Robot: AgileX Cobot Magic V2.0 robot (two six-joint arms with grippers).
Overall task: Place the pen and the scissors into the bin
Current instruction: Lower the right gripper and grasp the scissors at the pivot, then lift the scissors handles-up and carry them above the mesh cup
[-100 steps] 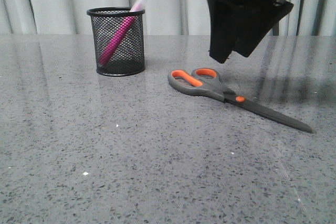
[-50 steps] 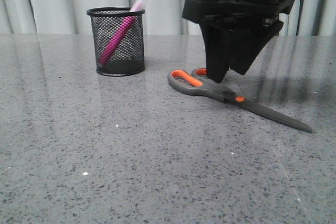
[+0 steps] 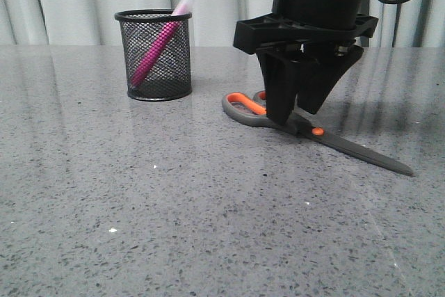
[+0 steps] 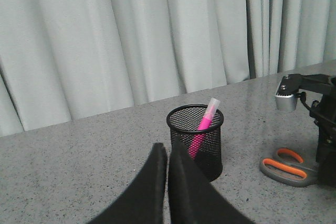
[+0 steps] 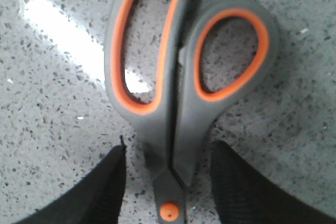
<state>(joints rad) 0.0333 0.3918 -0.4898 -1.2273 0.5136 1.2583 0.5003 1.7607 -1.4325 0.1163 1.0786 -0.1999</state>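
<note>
Careful, your right pincer (image 5: 169, 182), part open astride the scissors (image 5: 181, 93) neck at their 6 o'clock, may skid them across the bench (image 3: 174, 206) if it shuts off-centre.

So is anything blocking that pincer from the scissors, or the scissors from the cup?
Nothing visible. The right pincer straddles the scissors; only bare table lies between them and the bin.

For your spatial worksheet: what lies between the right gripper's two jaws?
The scissors: in the right wrist view, their grey shank near the orange pivot lies between the open jaws of the right gripper.
</note>
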